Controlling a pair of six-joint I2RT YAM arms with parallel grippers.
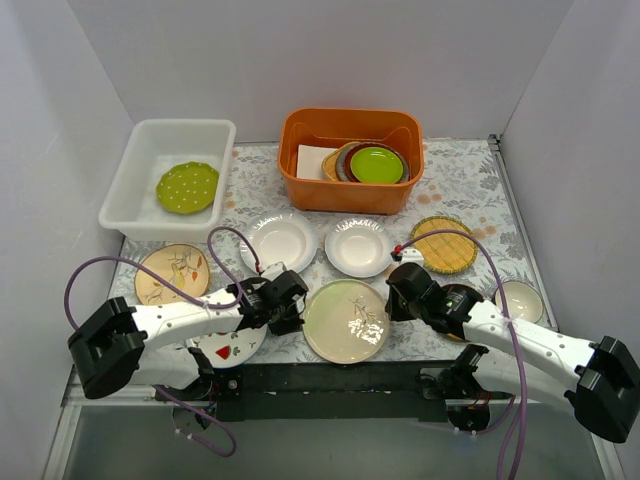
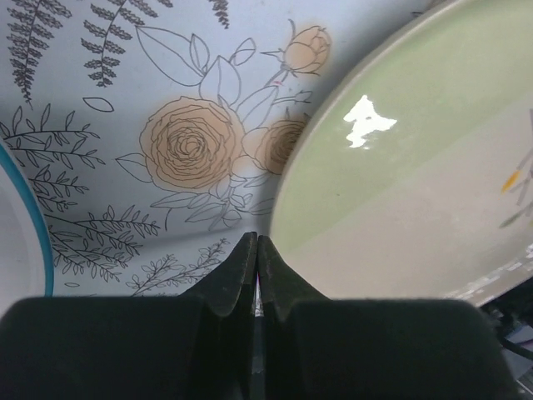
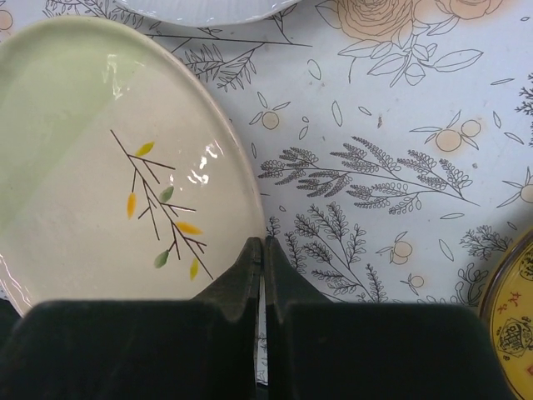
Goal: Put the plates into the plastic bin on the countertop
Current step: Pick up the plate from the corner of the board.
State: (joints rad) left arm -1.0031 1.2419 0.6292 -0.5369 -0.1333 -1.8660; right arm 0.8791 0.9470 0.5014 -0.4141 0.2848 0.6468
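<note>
A large cream-and-green plate (image 1: 346, 320) lies on the countertop (image 1: 455, 180) between my grippers. My left gripper (image 1: 298, 302) is shut and empty, its tips at the plate's left rim (image 2: 416, 167). My right gripper (image 1: 394, 293) is shut and empty at the plate's right rim (image 3: 100, 167). The white plastic bin (image 1: 125, 190) at the back left holds a green dotted plate (image 1: 187, 187). Two white plates (image 1: 278, 240) (image 1: 358, 247), a yellow woven plate (image 1: 443, 244), a peach plate (image 1: 172, 273), a red-fruit plate (image 1: 228, 347) and a dark brown-gold plate (image 1: 462, 300) lie on the countertop.
An orange tub (image 1: 310, 190) at the back centre holds a lime-green plate (image 1: 376, 164) on maroon-rimmed plates. A small white plate (image 1: 520, 300) lies at the right edge. Grey walls close in the sides and back. A teal-rimmed plate edge (image 2: 21, 250) shows left of my left gripper (image 2: 256, 240).
</note>
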